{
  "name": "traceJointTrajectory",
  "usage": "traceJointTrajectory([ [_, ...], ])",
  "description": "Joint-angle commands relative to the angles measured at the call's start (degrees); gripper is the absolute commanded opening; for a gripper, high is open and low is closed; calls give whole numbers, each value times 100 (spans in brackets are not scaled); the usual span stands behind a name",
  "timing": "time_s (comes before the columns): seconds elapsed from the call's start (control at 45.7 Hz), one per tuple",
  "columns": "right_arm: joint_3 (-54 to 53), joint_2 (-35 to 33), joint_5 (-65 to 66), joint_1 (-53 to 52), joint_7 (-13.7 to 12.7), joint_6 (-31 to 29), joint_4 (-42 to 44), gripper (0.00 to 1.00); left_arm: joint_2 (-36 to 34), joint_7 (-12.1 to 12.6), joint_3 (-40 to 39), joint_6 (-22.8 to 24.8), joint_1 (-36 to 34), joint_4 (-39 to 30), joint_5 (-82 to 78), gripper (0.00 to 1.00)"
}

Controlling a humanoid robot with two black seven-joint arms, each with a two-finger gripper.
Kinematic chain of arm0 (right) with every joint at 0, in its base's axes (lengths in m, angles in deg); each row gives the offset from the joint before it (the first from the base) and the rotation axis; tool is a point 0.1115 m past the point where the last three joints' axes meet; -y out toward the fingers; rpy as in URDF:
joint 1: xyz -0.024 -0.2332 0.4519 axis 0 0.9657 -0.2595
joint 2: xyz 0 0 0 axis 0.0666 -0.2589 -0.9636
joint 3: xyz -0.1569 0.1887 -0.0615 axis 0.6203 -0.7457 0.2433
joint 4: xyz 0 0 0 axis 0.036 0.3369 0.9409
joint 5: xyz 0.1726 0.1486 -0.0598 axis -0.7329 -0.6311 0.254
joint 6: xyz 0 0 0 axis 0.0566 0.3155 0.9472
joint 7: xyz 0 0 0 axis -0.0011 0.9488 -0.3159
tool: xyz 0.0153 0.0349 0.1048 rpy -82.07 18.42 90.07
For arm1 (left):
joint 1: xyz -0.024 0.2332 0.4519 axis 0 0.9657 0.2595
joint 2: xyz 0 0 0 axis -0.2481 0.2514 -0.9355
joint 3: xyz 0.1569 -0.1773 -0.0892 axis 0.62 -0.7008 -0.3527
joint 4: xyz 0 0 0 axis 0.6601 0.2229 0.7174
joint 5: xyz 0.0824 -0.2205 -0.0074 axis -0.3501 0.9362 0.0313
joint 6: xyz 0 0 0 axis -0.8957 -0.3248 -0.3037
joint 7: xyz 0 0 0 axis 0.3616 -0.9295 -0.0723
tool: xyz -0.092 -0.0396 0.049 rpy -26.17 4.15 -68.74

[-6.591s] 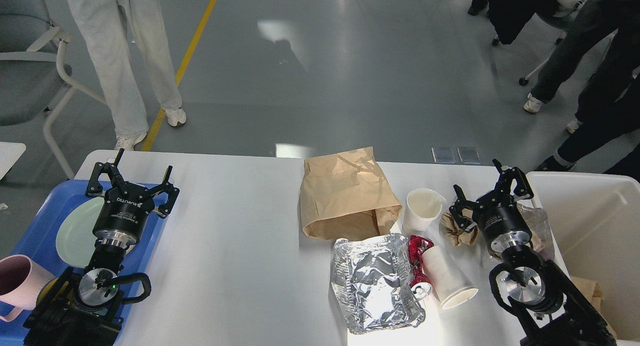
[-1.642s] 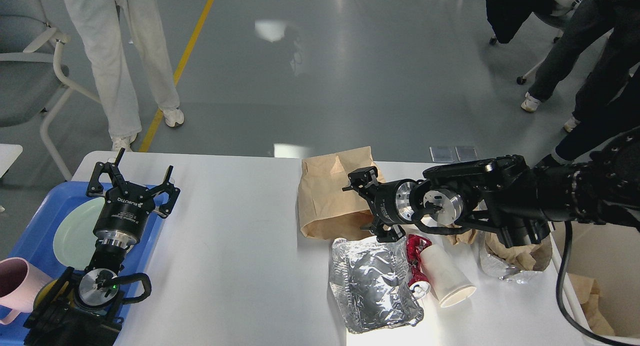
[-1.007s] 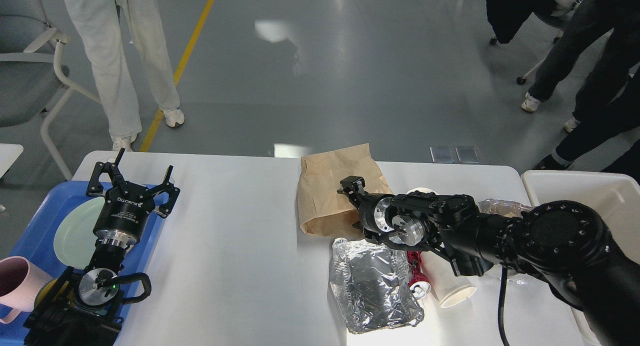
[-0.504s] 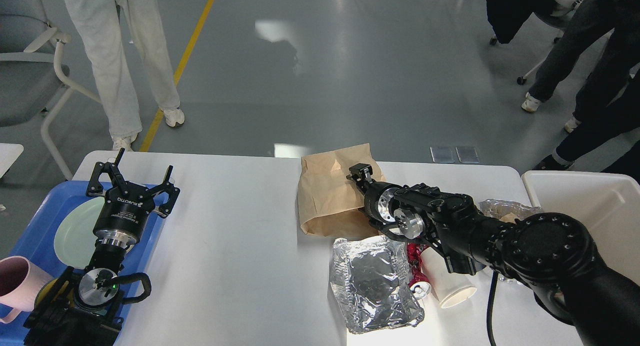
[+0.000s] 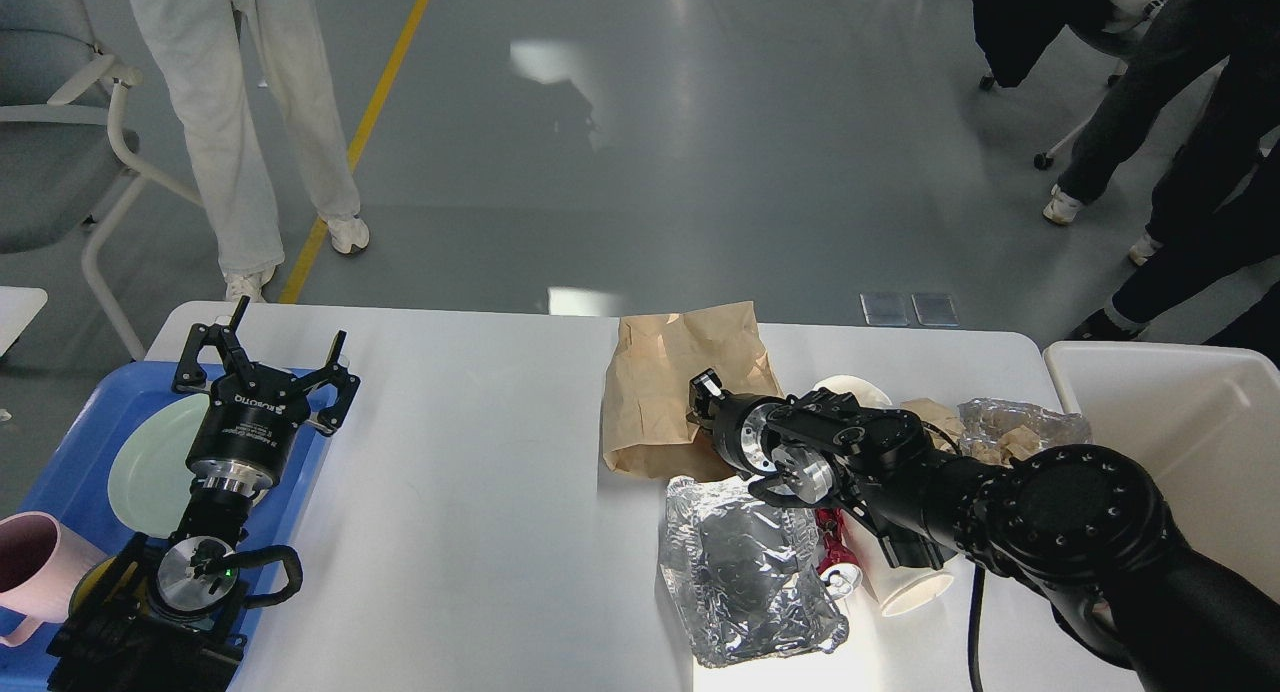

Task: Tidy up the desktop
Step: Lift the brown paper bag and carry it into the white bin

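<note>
The white desktop (image 5: 450, 472) carries litter on its right half: a brown paper bag (image 5: 655, 382), a crumpled foil sheet (image 5: 745, 572), a crushed red can (image 5: 830, 532), a white paper cup (image 5: 910, 587) on its side, and an upright cup (image 5: 850, 384). My right arm reaches leftward across the litter. Its right gripper (image 5: 700, 390) presses against the bag's lower right part. It shows dark and side-on, with its fingers closed against the bag. My left gripper (image 5: 265, 357) stands open and empty over the blue tray's far edge.
A blue tray (image 5: 70, 452) at the left holds a pale green plate (image 5: 140, 462) and a pink mug (image 5: 30, 562). A white bin (image 5: 1160, 392) stands at the right edge. Crumpled brown paper (image 5: 935, 415) and clear plastic wrap (image 5: 1020, 422) lie near it. People stand beyond the table.
My right arm swung from beside the bin across to the brown bag. In the last half second its gripper moved down onto the bag, and the bag's top shifted right and crumpled. The left arm stayed still.
</note>
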Motion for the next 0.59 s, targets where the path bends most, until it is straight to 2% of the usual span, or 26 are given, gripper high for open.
traceJointTrajectory([
  [0.0,5,-1,24,-6,-30,0,6,0,0,0,1,0,0,0,0,97],
  [0.241,-30,-9,-2,-164,-30,9,-160,0,0,0,1,0,0,0,0,97],
  [0.307,-82,-53,-38,-471,-21,79,-537,0,0,0,1,0,0,0,0,97],
  [0.569,5,-966,-55,-1816,-144,79,-2128,0,0,0,1,0,0,0,0,97],
])
